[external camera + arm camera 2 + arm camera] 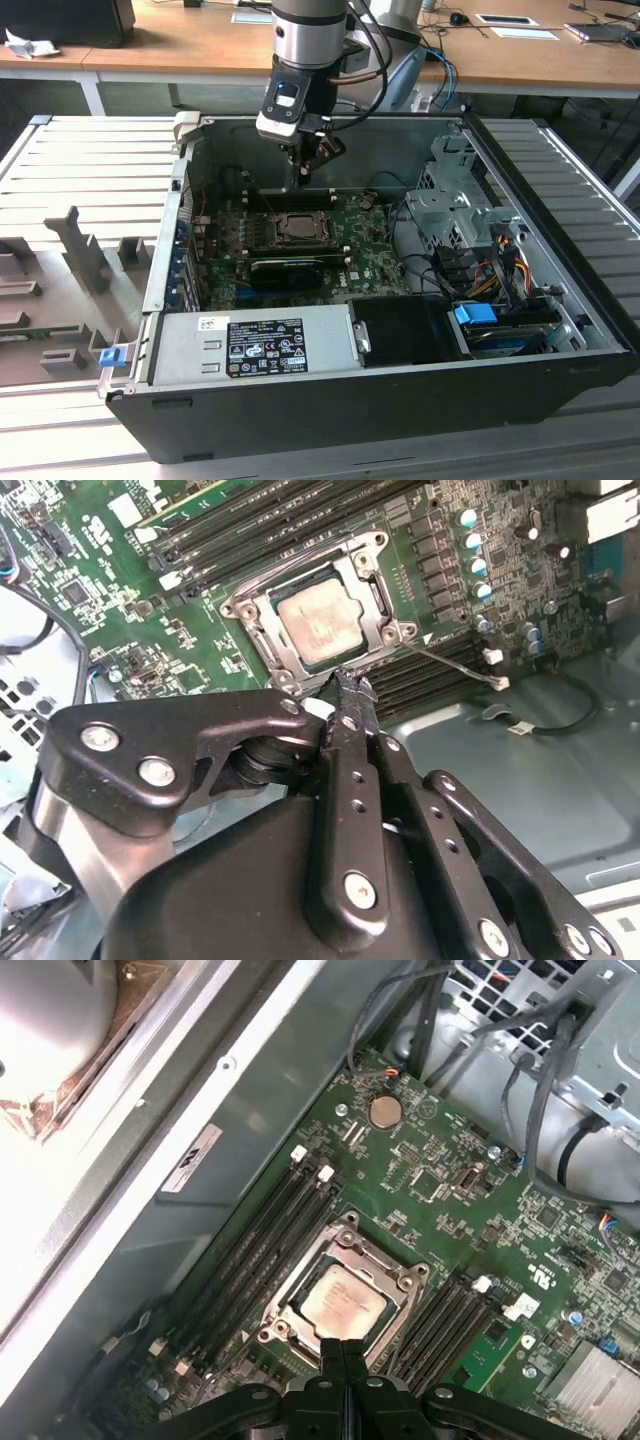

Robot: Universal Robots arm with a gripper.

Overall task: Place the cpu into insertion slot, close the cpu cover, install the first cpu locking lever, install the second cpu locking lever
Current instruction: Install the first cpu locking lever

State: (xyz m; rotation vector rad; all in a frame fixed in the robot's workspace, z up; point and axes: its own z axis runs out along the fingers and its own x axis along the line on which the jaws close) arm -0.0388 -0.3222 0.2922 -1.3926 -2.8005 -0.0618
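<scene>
the cpu [340, 1300] lies silvery face up in the insertion slot [366, 580], about the middle of the green motherboard [370, 265], between two banks of memory slots [250, 1250]. the cpu cover [255, 630] looks folded down flat around it, so i'd judge the first two steps done. the levers are less certain: in the second wrist view a thin lever rod [455, 663] juts out from one corner of the socket across the memory slots, which reads to me as not latched. the other lever i cannot make out well enough to call. the gripper [343, 1345] hangs some way above the socket with its fingers pressed together and nothing between them. the exterior view gives what the wrist views don't: the whole open computer case [350, 420] with the arm reaching down over the board. the first wrist view shows the meeting fingers head-on, and the second wrist view shows that stray rod.
</scene>
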